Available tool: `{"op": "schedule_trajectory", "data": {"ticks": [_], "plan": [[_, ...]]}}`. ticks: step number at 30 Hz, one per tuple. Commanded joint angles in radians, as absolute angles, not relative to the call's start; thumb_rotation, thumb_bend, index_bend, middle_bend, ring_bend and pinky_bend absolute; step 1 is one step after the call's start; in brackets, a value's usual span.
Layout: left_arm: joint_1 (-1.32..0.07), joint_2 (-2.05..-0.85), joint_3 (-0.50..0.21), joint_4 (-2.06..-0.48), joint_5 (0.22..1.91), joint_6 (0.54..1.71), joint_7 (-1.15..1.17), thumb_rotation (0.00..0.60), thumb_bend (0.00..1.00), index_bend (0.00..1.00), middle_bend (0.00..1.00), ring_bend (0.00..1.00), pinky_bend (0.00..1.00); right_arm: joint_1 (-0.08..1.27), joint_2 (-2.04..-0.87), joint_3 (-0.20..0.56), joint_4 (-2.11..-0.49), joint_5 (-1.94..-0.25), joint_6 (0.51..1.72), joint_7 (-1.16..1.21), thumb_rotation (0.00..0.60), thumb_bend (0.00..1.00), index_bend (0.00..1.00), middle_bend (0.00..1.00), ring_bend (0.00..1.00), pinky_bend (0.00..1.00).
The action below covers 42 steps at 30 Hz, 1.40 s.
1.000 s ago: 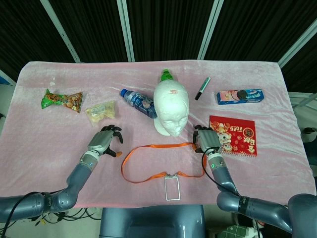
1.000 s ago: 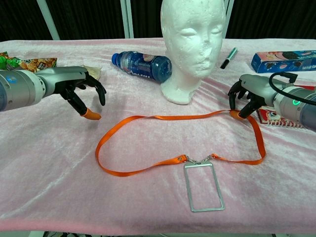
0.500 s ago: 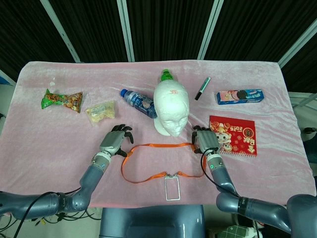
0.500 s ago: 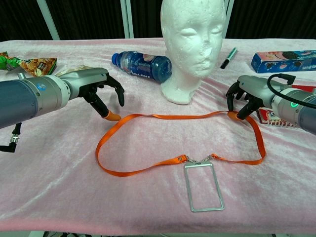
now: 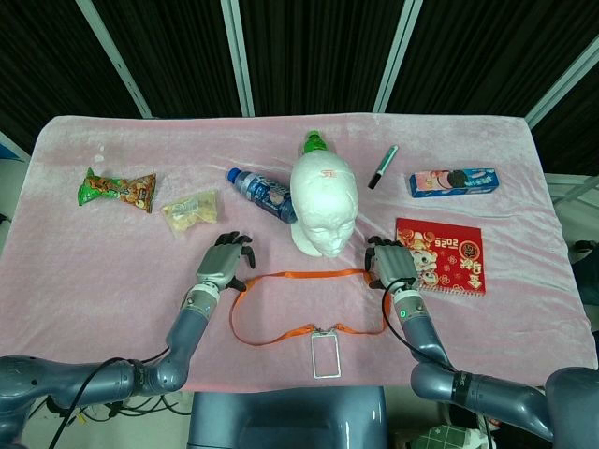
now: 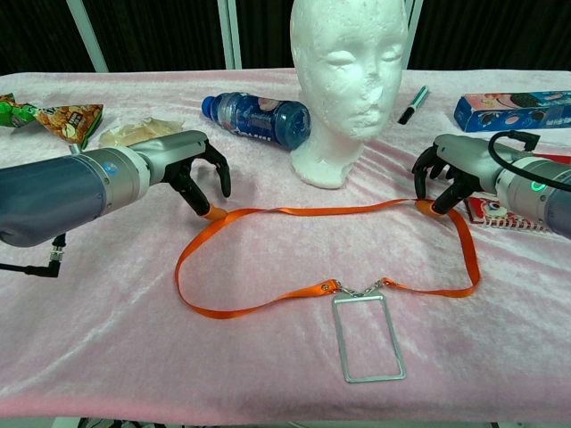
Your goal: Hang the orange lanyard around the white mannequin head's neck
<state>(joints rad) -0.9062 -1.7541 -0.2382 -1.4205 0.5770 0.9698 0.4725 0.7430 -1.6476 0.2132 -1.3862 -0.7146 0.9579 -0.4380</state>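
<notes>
While both hands sit down at the strap, I read this as the pick-up stage, with nothing lifted yet. The orange lanyard (image 6: 321,212) lies flat on the pink cloth (image 6: 107,357) as a wide loop just in front of the white mannequin head (image 6: 346,80), its clear badge holder (image 6: 368,337) trailing toward me. My left hand (image 6: 192,169) has its fingers curled down over the loop's left corner, one fingertip touching the strap; whether it actually has a pinch on it I cannot tell from either view. My right hand (image 6: 443,174) is curled onto the right corner beside the red booklet (image 5: 440,254), and it looks pinched on the strap there, though only lightly. The risk I see is a one-sided lift: if the left fingers only press the strap into the soft cloth, the loop will collapse and not clear the crown. Thin flat webbing could also slide out of either pinch under the badge holder's weight. Raising the loop carelessly may knock the light foam head over, or sweep the blue bottle (image 6: 259,118) lying just beside its base.
</notes>
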Motion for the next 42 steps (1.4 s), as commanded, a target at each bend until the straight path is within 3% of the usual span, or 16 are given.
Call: {"op": "schedule_trajectory", "data": {"ticks": [1, 15, 32, 42], "plan": [[-0.917, -1.774, -0.241, -1.396, 0.556, 0.957, 0.484, 0.600, 0.31, 0.52, 0.17, 0.00, 0.00, 0.742, -1.645, 0.215, -1.388, -0.716, 0.956, -0.434, 0.600, 0.45, 0.69, 0.21, 0.23, 0.21], [-0.916, -1.803, -0.254, -1.379, 0.588, 0.946, 0.450, 0.600, 0.34, 0.54, 0.18, 0.00, 0.00, 0.735, -1.624, 0.214, -1.397, -0.722, 0.948, -0.423, 0.600, 0.45, 0.69, 0.21, 0.23, 0.21], [-0.927, -1.837, -0.265, -1.343, 0.603, 0.957, 0.459, 0.600, 0.25, 0.49, 0.18, 0.00, 0.00, 0.733, -1.612, 0.218, -1.409, -0.723, 0.955, -0.421, 0.600, 0.45, 0.69, 0.21, 0.23, 0.21], [-0.936, -1.880, -0.253, -1.297, 0.631, 0.980, 0.490, 0.600, 0.31, 0.54, 0.18, 0.00, 0.00, 0.729, -1.603, 0.221, -1.412, -0.725, 0.955, -0.413, 0.600, 0.45, 0.69, 0.21, 0.23, 0.21]]}}
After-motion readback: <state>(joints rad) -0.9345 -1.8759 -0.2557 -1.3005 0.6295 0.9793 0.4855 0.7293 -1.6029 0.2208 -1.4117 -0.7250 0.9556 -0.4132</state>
